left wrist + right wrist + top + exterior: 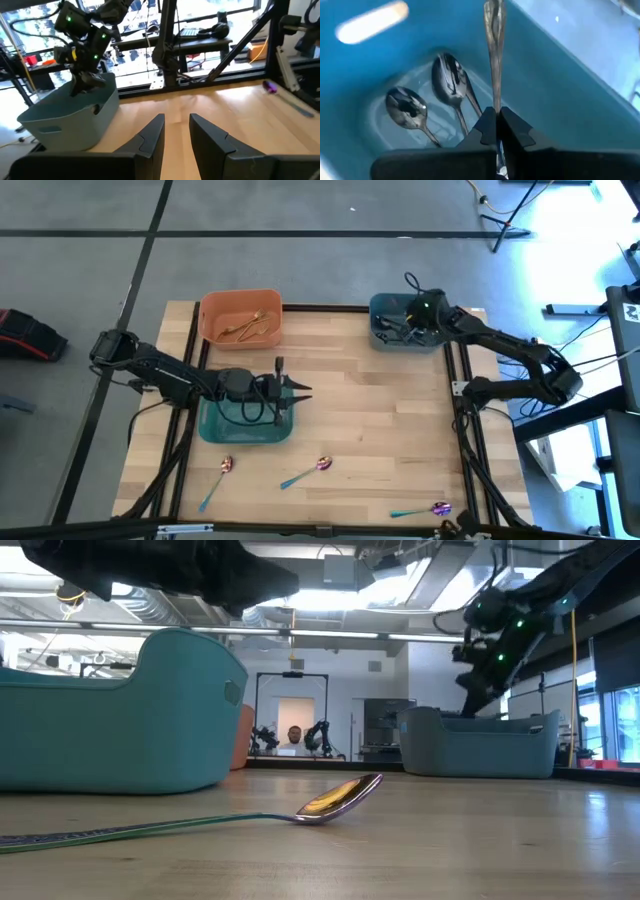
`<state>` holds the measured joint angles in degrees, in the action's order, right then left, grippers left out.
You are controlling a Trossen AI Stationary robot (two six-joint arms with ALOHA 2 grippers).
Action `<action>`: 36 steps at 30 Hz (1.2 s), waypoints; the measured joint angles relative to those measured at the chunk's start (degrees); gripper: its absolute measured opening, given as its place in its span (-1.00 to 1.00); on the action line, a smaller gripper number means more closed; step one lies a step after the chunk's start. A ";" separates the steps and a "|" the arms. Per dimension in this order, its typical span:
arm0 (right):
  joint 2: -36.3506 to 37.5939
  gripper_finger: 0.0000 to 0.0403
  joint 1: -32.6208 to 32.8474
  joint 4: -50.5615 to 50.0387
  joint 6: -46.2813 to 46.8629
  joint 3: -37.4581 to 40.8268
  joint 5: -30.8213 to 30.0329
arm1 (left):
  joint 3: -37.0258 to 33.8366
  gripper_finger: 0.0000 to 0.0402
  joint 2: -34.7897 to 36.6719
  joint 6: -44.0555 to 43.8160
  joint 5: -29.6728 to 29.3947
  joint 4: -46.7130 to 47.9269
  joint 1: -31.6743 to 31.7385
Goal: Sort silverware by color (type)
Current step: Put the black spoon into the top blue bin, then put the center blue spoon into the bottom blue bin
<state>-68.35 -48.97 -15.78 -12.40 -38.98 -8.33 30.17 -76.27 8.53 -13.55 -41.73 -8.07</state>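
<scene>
My right gripper (497, 120) is down inside the blue bin (400, 330) at the far right, shut on a glossy black utensil (494, 55); spoon or fork, I cannot tell. Two black spoons (407, 107) (451, 80) lie on the bin's floor. My left gripper (176, 132) is open and empty, level above the right rim of the teal bin (240, 425). Three iridescent spoons with teal handles lie flat on the table near the front: one at the left (222, 470), one in the middle (318, 466) (340, 798), one at the right (435, 508). Gold pieces (250, 325) lie in the orange bin (215, 315). My right gripper pinches the black utensil's thin stem (496, 102) between its two fingers. The fingers lie across the piece. Its free end (494, 15) sticks out crosswise from the fingertips, clear of the spoons on the floor.
The three bins stand on the wooden table: orange at the far left, blue at the far right, teal at the left middle. Black frame rails (462, 410) run along the table's sides. Bare wood (370, 400) lies between the bins and the front spoons.
</scene>
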 joint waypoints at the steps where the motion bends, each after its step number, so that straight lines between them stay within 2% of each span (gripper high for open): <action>1: -1.16 -1.00 -0.44 0.20 0.02 0.00 0.17 | 0.00 -0.57 0.00 0.64 -0.01 0.32 0.32; 14: -15.23 -1.00 -2.17 6.68 1.91 -0.02 0.64 | 0.00 -0.57 -0.02 1.22 -0.10 2.48 2.45; 24: -18.54 -0.97 -2.05 9.67 3.87 -0.06 0.94 | 0.00 -0.57 -0.02 1.16 -0.07 2.48 2.45; 27: -18.48 -0.85 -2.06 9.43 4.58 -0.09 0.73 | 0.00 -0.57 -0.02 1.01 -0.10 2.40 2.45; 30: -17.45 -0.63 -2.06 9.08 4.39 -0.19 -0.52 | 0.00 -0.57 -0.02 1.01 -0.10 1.89 2.45; 36: -10.39 -0.25 -2.04 8.12 4.40 -1.54 -0.76 | 0.00 -0.57 -0.02 -0.56 -0.21 2.31 2.45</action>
<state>-78.74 -51.00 -7.66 -8.00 -40.52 -9.09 30.17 -76.29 7.97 -13.76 -39.42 -5.63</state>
